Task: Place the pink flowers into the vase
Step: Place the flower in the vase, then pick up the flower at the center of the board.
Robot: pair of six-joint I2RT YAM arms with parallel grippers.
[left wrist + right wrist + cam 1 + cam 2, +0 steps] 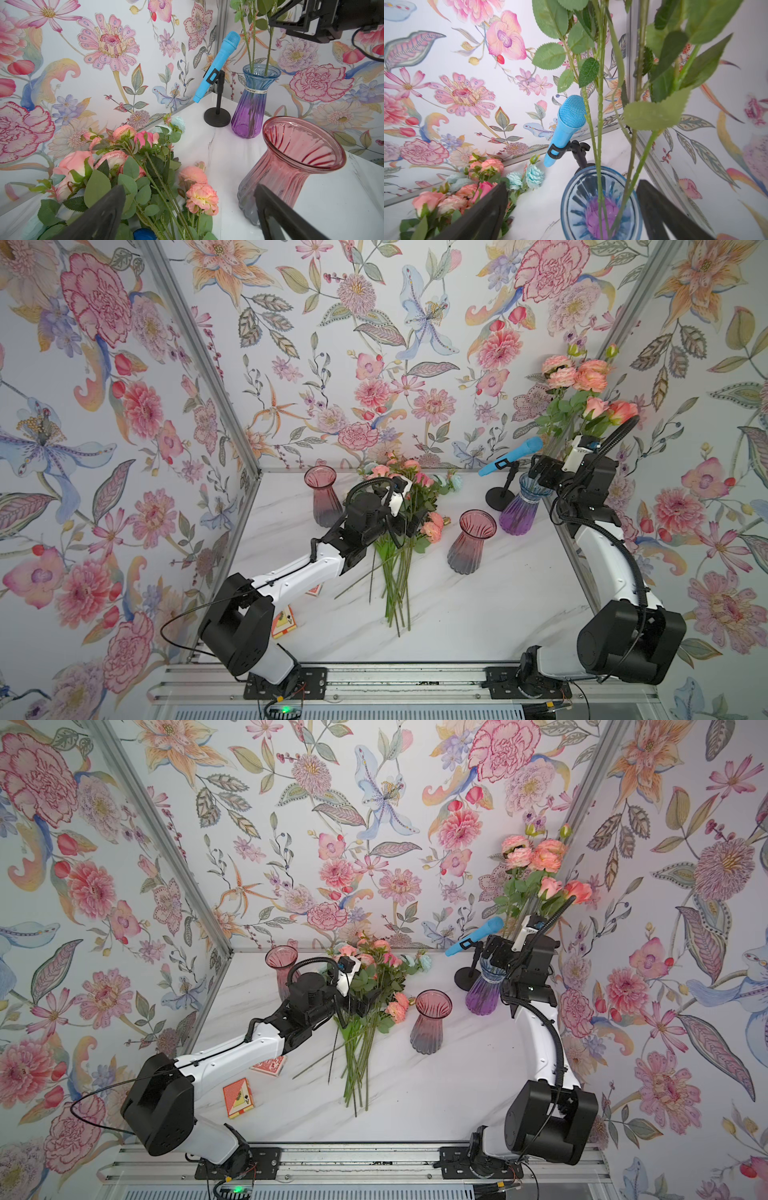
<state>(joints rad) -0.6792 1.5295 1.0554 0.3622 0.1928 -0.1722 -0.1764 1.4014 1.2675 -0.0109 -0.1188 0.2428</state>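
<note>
Stems of some pink flowers (575,375) stand in your blue-purple vase (517,516); loose pink flowers (432,526) lie on the table (498,614). You see right gripper (572,184) and left gripper (190,187) both with fingers spread

My bench (478,614): white marbled top | middle toward back edge: pink flowers (431,527) heaped, stems pointing to front edge | back left: pink vase (322,499) upright | right of heap: second pink vase (471,543) upright | back-right corner: blue-purple vase (519,514), microphone stand (498,498) just beside | left edge: card box (283,620), card deck (270,1065)

A robot test booth: wallpaper panels (374,344) in an aluminium frame (203,360), marble counter (478,614), arms (299,568) bolted to a rail (395,680).
</note>
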